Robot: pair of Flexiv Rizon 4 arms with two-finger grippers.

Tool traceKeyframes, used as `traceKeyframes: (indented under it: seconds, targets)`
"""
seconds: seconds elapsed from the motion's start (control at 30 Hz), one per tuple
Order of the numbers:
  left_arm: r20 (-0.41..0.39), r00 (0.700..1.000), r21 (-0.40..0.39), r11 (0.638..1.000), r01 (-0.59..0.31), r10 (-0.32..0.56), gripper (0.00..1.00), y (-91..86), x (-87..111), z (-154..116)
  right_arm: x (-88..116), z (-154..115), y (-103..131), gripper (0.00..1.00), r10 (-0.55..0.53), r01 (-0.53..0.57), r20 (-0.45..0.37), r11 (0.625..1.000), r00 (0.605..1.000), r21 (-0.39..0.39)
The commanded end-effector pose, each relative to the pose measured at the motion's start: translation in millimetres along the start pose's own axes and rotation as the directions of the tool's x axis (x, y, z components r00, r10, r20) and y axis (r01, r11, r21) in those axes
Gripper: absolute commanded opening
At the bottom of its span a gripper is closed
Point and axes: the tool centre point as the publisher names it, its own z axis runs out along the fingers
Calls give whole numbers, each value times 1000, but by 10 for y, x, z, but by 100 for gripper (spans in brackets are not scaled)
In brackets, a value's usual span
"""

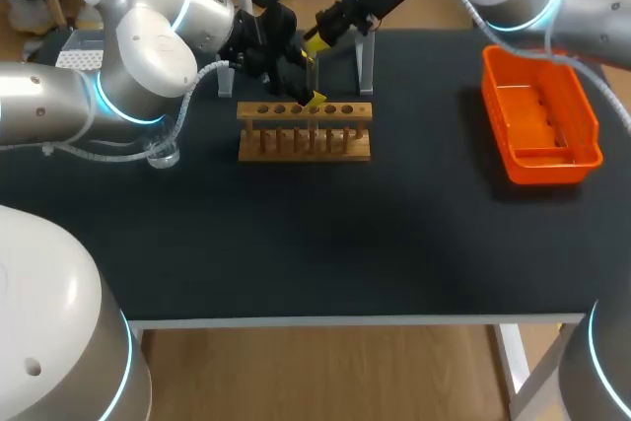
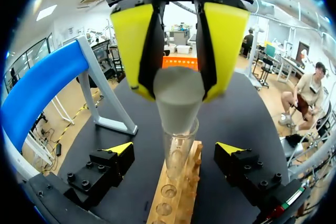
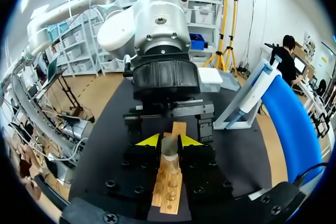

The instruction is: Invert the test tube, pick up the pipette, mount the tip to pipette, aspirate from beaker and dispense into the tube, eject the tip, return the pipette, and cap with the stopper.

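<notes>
1 beaker (image 1: 163,155) near rack (image 1: 296,153); orange bin (image 1: 552,169) well apart.

A clear test tube (image 2: 180,148) stands upright, mouth up, in a hole of the wooden rack (image 1: 304,135) toward the far side of the table (image 1: 394,244). A grey tapered stopper (image 2: 177,98), pinched between the yellow tips of the right hand (image 3: 169,141), sits narrow end down at the tube's mouth. A clear beaker (image 1: 164,154) stands left of the rack, apart from it.
</notes>
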Motion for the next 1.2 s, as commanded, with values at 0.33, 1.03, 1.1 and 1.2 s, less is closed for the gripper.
traceKeyframes:
  seconds: [0.33,1.03,1.1,1.2]
  targets:
    - [-3,1000,-4,1000,1,-1,100,-7,-9,-2,14,41,-57,0,10,-10,-13,1000,1000,16]
    - [-3,1000,-4,1000,1,-1,100,-7,-9,-2,39,96,-182,0,32,-32,-17,999,999,35]
    - [-3,1000,-4,1000,1,-1,100,-7,-9,-2,38,102,-190,0,34,-33,-18,999,999,36]
    - [-3,1000,-4,1000,1,-1,100,-7,-9,-2,40,105,-196,0,34,-33,-19,999,999,38]
